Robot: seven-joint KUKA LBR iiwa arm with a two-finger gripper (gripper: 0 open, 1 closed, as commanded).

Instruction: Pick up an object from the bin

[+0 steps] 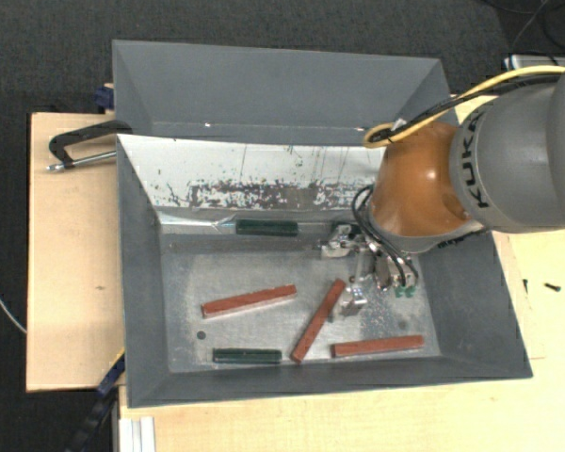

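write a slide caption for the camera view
KUKA arm over a grey metal bin, its wrist above the upper end of a slanted red-brown stick, four other sticks nearby

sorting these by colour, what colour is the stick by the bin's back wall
The stick is dark green, clearest in the camera view.

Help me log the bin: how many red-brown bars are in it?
3: left bar left of centre, slanted bar mid-bin by the gripper, right bar at the front right. The arm may hide more.
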